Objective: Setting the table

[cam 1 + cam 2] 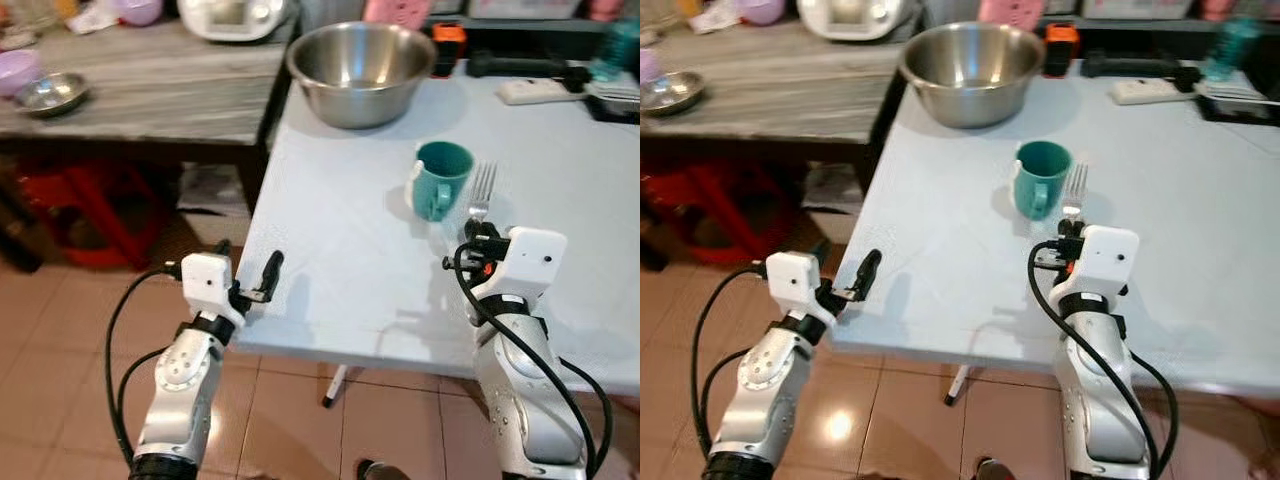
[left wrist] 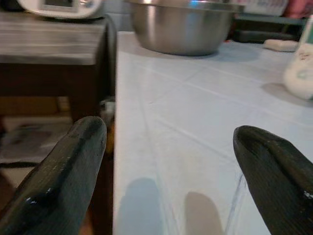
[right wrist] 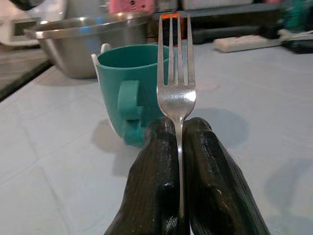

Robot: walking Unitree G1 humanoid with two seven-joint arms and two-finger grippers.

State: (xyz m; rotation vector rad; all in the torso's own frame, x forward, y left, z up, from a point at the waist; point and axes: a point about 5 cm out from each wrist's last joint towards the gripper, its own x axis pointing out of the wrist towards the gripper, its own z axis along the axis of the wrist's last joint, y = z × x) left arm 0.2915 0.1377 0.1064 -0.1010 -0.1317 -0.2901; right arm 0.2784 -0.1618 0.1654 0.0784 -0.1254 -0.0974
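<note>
A silver fork points away from me over the pale blue table, its handle pinched between the shut fingers of my right gripper. Just left of the tines stands a teal mug, handle toward me; it also appears behind the fork as the mug. My left gripper hovers open at the table's front left corner, its two black fingers spread with nothing between them.
A large steel bowl stands at the table's far side. A white power strip and dark items lie at the far right. To the left is a wooden side table with a small metal dish; red stools sit beneath it.
</note>
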